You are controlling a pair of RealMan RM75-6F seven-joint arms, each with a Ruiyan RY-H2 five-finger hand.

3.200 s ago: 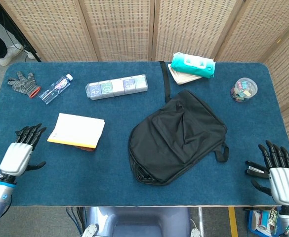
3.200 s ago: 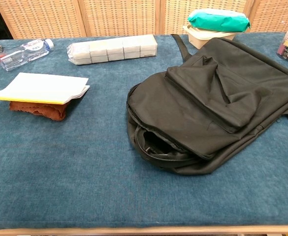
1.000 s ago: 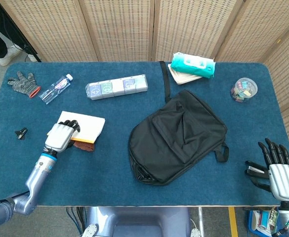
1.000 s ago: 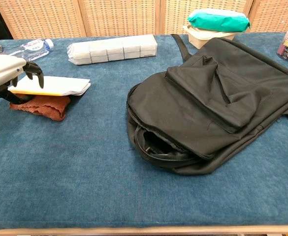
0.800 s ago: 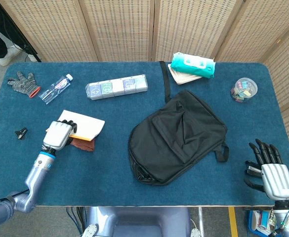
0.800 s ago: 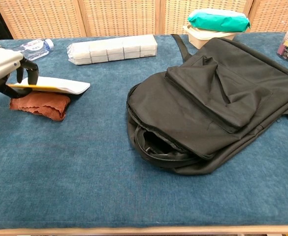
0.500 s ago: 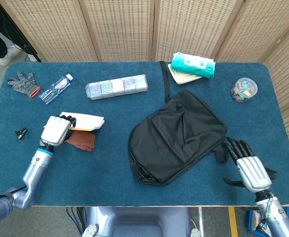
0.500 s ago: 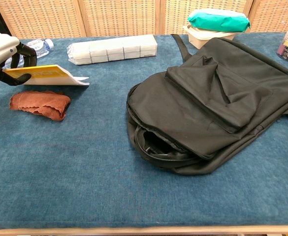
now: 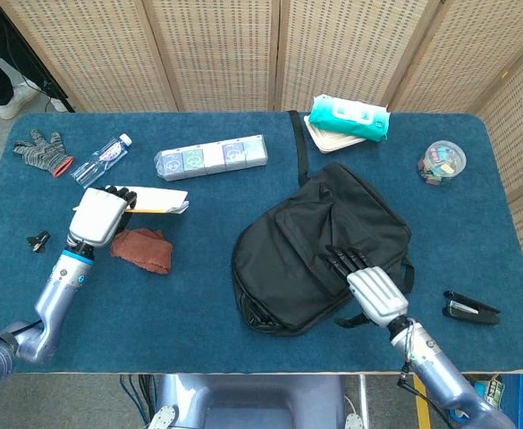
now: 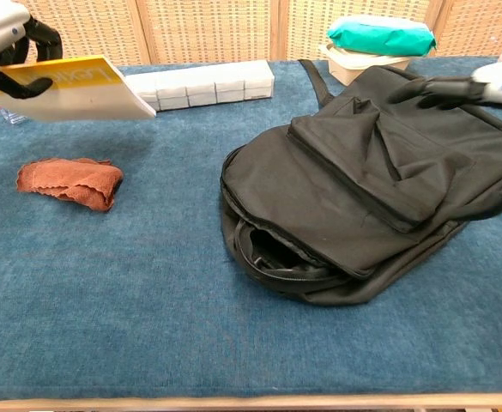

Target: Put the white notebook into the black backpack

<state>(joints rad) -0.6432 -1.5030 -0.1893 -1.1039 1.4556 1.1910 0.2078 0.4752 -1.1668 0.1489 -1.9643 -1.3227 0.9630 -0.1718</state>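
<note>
Left hand (image 9: 97,214), one notebook (image 9: 158,198), one backpack (image 9: 324,246)

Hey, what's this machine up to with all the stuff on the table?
It is packing a bag. Its left hand holds the white notebook up off the blue table, above a brown cloth. Its right hand is over the black backpack, whose zipper gapes open at the near end. The notebook is not in yet.
</note>
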